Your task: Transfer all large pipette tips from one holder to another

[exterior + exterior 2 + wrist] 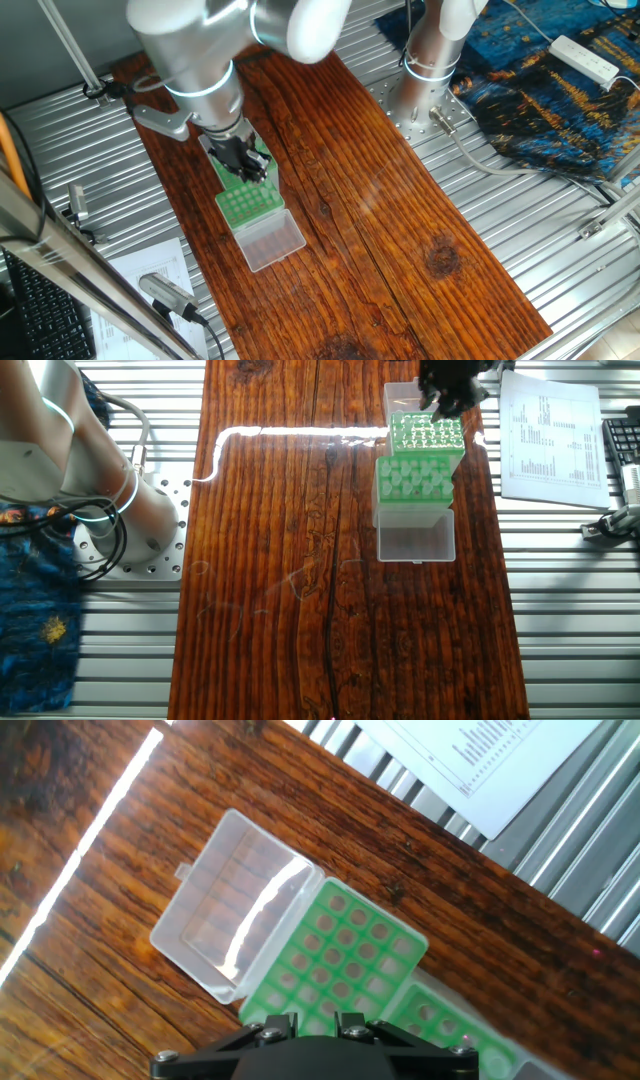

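Note:
Two green racks lie end to end on the wooden board. In the other fixed view, one rack point(427, 435) lies under my gripper point(449, 392) and the second rack point(417, 482) lies just nearer. Small pale rounds in the first rack look like the large pipette tips point(432, 426), though they are hard to tell from bare holes. The hand view looks down on a grid of holes in a rack point(340, 952), with the neighbouring rack point(440, 1020) at the lower right. My gripper point(315, 1017) hovers above with its fingers apart and nothing seen between them. The arm hides part of the racks point(247, 200).
A clear plastic lid point(415, 538) point(232, 915) point(272, 240) lies open beside the nearer rack. A printed sheet point(548, 435) lies on the metal slats past the board's edge. The arm's base point(135, 520) and blue cloth point(545, 80) are at the other side.

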`<action>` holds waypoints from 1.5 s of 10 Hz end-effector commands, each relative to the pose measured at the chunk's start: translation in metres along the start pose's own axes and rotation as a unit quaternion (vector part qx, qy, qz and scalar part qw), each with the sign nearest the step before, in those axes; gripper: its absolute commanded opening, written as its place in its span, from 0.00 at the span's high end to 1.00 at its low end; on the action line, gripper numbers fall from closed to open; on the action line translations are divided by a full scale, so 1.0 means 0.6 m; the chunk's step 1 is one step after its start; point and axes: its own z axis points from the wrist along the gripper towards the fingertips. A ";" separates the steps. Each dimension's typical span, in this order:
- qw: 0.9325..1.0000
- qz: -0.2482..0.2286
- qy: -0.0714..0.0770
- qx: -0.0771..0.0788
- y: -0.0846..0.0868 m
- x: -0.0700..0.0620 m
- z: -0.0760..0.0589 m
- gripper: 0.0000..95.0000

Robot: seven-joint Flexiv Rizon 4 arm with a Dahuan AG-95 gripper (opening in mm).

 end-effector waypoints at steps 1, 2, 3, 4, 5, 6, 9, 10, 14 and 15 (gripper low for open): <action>1.000 0.026 -0.003 0.005 0.010 -0.008 0.014 0.80; 0.999 0.031 -0.005 0.007 0.013 -0.008 0.020 0.80; 0.999 0.034 -0.006 0.008 0.015 -0.007 0.025 0.80; 0.999 0.036 -0.007 0.010 0.016 -0.004 0.030 0.80; 0.999 0.037 -0.012 0.013 0.015 0.001 0.039 0.80; 0.999 0.042 -0.014 0.015 0.014 0.002 0.044 0.80; 0.999 0.045 -0.019 0.017 0.012 0.001 0.051 0.80; 0.999 0.045 -0.019 0.018 0.012 -0.001 0.052 0.80; 0.999 0.046 -0.019 0.022 0.017 -0.003 0.060 0.80; 0.998 0.047 -0.020 0.022 0.017 -0.002 0.062 0.80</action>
